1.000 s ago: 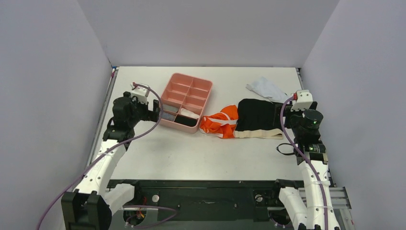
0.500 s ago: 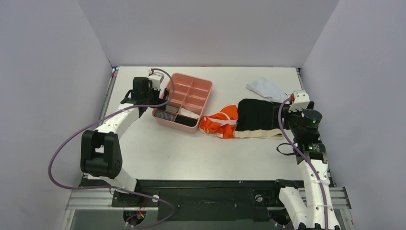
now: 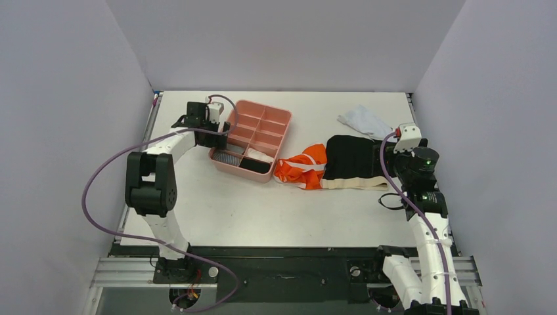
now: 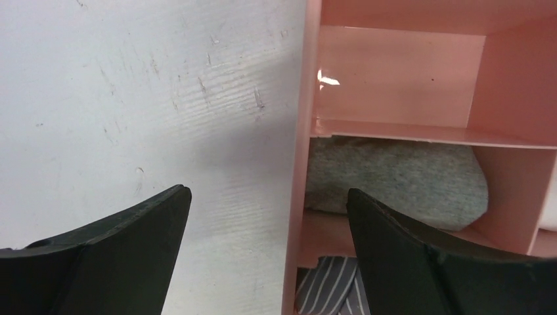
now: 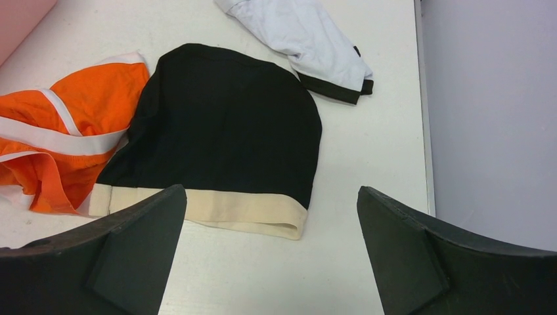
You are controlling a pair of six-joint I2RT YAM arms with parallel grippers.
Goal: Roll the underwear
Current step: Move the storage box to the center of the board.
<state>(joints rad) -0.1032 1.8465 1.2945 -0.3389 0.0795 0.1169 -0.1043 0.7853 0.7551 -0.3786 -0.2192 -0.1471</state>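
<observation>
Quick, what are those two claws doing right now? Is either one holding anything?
Left gripper: open, holding nothing, one finger on each side of the pink tray wall.
Right gripper: open, holding nothing, facing the black underwear.

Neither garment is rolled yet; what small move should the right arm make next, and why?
Probably lower the right end effector onto the beige waistband of the black underwear. It hangs open over that edge, holding nothing, and the garment lies flat, so that hem seems the natural place to start a roll.
</observation>
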